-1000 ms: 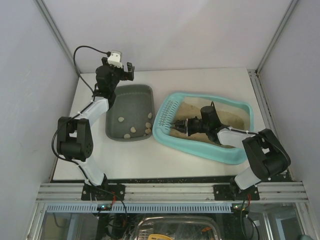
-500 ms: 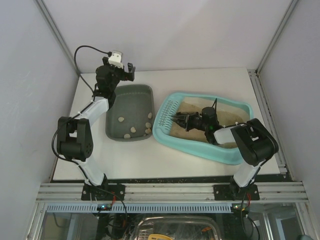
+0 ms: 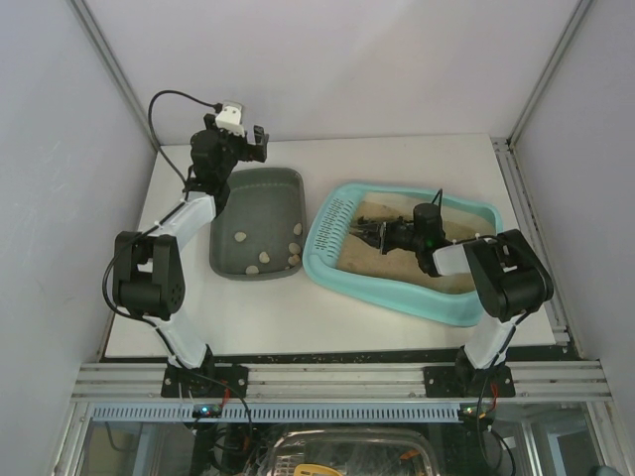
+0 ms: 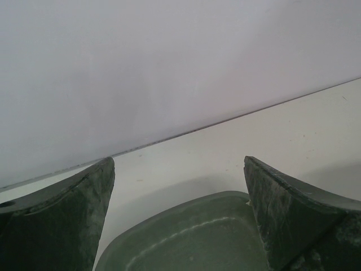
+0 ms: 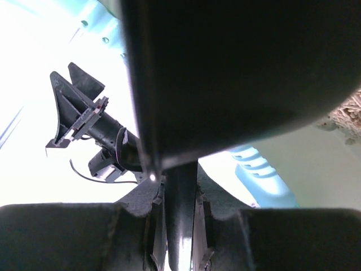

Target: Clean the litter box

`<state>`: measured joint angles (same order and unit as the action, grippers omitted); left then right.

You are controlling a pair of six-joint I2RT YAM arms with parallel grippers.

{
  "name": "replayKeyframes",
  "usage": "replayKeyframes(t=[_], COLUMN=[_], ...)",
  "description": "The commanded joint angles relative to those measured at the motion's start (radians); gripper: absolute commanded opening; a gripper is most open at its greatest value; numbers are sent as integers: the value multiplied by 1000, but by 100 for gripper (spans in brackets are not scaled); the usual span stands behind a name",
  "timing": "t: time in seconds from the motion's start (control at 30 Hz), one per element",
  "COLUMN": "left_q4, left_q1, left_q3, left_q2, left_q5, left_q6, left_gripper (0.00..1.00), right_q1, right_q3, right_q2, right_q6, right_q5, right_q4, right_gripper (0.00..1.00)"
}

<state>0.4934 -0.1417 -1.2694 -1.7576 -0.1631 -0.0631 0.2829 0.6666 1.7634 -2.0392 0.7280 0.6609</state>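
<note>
Right wrist view: R gripper (image 5: 180, 226) clamped tight on the slim stem of a dark tool (image 5: 237, 73). Tool widens into a broad dark body filling most of the frame; exact shape can't tell. Past it, turquoise wall of litter box (image 5: 265, 175) and a bit of beige litter (image 5: 344, 116) at far R edge

Top external: R gripper sits inside the litter box, low over the litter, pointing twd the slotted end section (image 3: 335, 220), tip just short of the slots. R arm reaches in over the box's near-R rim. Litter box lies on R half of table (image 3: 417, 159), skewed, slotted end twd table centre. Sandy litter covers the floor from the slots to the far end

L side: L gripper (image 3: 254, 141) has fingers spread wide, nothing btwn them, hovering above far end of dark grey tray (image 3: 256, 203), close to back wall (image 3: 327, 69). L wrist view: tray's far rim shows below, btwn the two fingers, then white table, then wall. Grey tray sits just L of the litter box; touching or not, can't tell. Several pale lumps (image 3: 266, 260) in its near end
</note>
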Motion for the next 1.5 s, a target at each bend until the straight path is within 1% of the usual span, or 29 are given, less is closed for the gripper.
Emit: replayKeyframes(t=[0.0, 0.1, 0.17, 0.3, 0.4, 0.6, 0.67, 0.73, 0.87, 1.1, 1.3, 1.47], left_q4=[4, 0, -2, -4, -9, -34, -34, -35, -36, -36, -35, -36], left_q1=[1, 0, -1, -2, -7, -14, -19, -27, -49, -71, -82, -82], left_q3=[-17, -15, -15, -16, -16, -38, -36, -27, -3, 28, 40, 61], left_q2=[15, 17, 17, 17, 16, 4, 3, 3, 7, 8, 12, 32], left_q5=[-15, -11, -5, 9, 9, 36, 45, 60, 66, 70, 73, 78], left_q6=[-3, 5, 10, 19, 10, 1, -6, -16, -36, -13, -12, -21], left_gripper=[100, 100, 100, 100, 100, 100, 100, 100, 100, 100, 100, 100], right_q1=[-22, -21, -21, -35, -52, -78, -85, -91, -96, -94, -94, -95], right_q3=[12, 17, 28, 47, 47, 48, 47, 47, 47, 47, 47, 48], right_q2=[7, 5, -3, 1, 10, 24, 34, 44, 23, -40, -85, -126], right_q6=[111, 196, 266, 333, 358, 397, 427, 472, 599, 779, 910, 984], right_q5=[18, 18, 11, 26, 46, 108, 137, 166, 180, 207, 233, 244], right_q4=[-66, -69, -106, -154, -122, -5, -9, -36, -161, -357, -496, -577], right_gripper=[0, 0, 0, 0, 0, 0, 0, 0, 0, 0, 0, 0])
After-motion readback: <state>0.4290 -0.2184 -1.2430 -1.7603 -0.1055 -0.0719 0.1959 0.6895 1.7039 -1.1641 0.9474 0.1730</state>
